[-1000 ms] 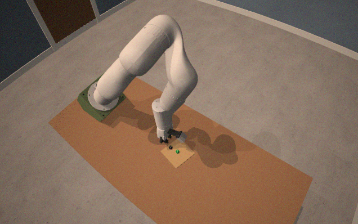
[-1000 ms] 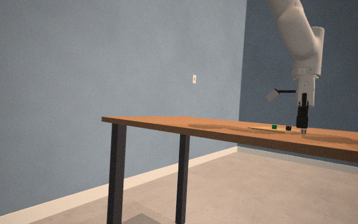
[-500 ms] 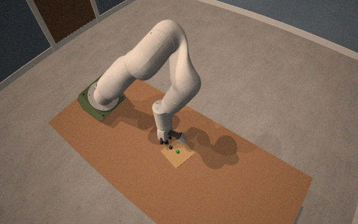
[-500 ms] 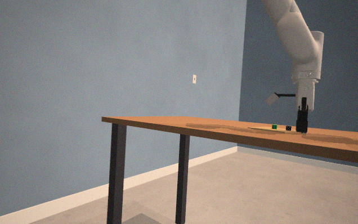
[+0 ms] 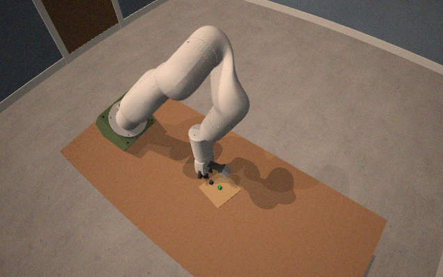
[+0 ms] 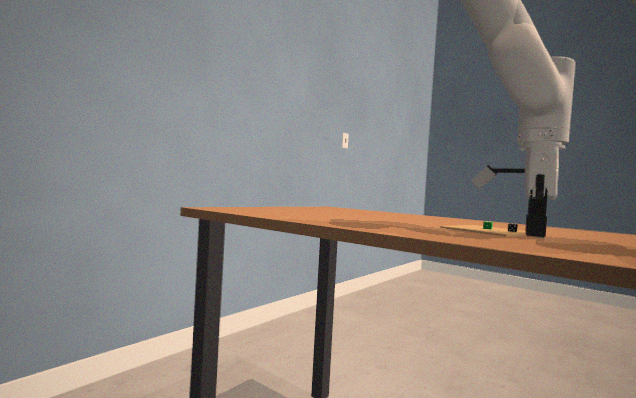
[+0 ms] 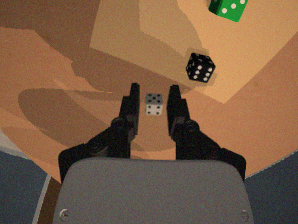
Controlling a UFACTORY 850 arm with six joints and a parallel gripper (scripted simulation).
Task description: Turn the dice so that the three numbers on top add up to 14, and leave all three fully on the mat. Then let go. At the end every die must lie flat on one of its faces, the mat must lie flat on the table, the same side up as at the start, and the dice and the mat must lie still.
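1. Here's the biggest player, the orange-brown worktop (image 5: 278, 236) (image 6: 280, 220) (image 7: 240, 145), its left corner in the top view reaching out past the arm's base.
2. Over it arches the white arm (image 5: 195, 66) (image 6: 530, 70), its green base plate (image 5: 124, 146) at the short edge beside that corner, its wrist pointing down.
3. And there's the tan mat (image 5: 223, 200) (image 6: 462, 229) (image 7: 240, 65), lying between the worktop's two long edges!
4. Down low comes the gripper (image 5: 203, 177) (image 6: 536, 234) (image 7: 154, 95), just off the mat's edge, fingers partly spread, pinching nothing.
5. Look between those fingers: the white die (image 7: 154, 104) sits off the mat, on the worktop, a gap showing on either side. Four pips on one face, five on the next.
6. The black die (image 5: 211, 181) (image 6: 512, 227) (image 7: 200, 67) is on the mat, near one corner, a six showing in the wrist view.
7. Farther in, the green die (image 5: 219, 187) (image 6: 487, 225) (image 7: 229, 10) is on the mat too, three pips on a visible face, partly cut off by the wrist frame.

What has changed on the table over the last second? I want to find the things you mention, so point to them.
The arm has lowered its gripper (image 5: 203, 177) (image 6: 536, 233) (image 7: 154, 95) around the white die (image 7: 154, 108), with gaps on both sides. Nothing was visibly taken hold of. The green die (image 5: 219, 187) (image 6: 487, 225) (image 7: 231, 9), black die (image 5: 211, 182) (image 6: 512, 228) (image 7: 201, 67) and mat (image 5: 219, 200) (image 6: 470, 230) (image 7: 117, 37) stayed put.
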